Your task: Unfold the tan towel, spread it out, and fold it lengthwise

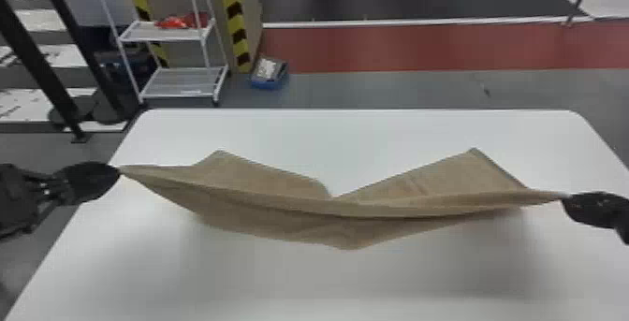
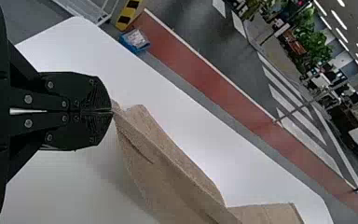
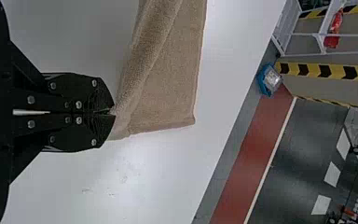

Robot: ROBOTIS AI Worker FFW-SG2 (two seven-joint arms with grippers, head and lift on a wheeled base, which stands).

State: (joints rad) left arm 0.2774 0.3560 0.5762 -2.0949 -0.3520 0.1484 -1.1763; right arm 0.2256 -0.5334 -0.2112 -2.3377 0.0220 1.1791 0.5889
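In the head view the tan towel (image 1: pixel 299 203) is stretched across the white table between both grippers, its middle sagging and two flaps spreading toward the far side. My left gripper (image 1: pixel 118 172) holds its left end, and my right gripper (image 1: pixel 565 198) holds its right end. The left wrist view has my left gripper (image 2: pixel 112 111) shut on a gathered edge of the towel (image 2: pixel 168 172). Likewise my right gripper (image 3: pixel 113 112) is shut on the towel (image 3: pixel 168 84) in the right wrist view, where a straight hemmed edge runs away from the fingers.
The white table (image 1: pixel 355 133) extends under and around the towel, with rounded far corners. Beyond it on the floor stand a white wire rack (image 1: pixel 180 81) at the far left and a blue box (image 1: pixel 270 73). A dark metal frame (image 1: pixel 35 53) stands left of the table.
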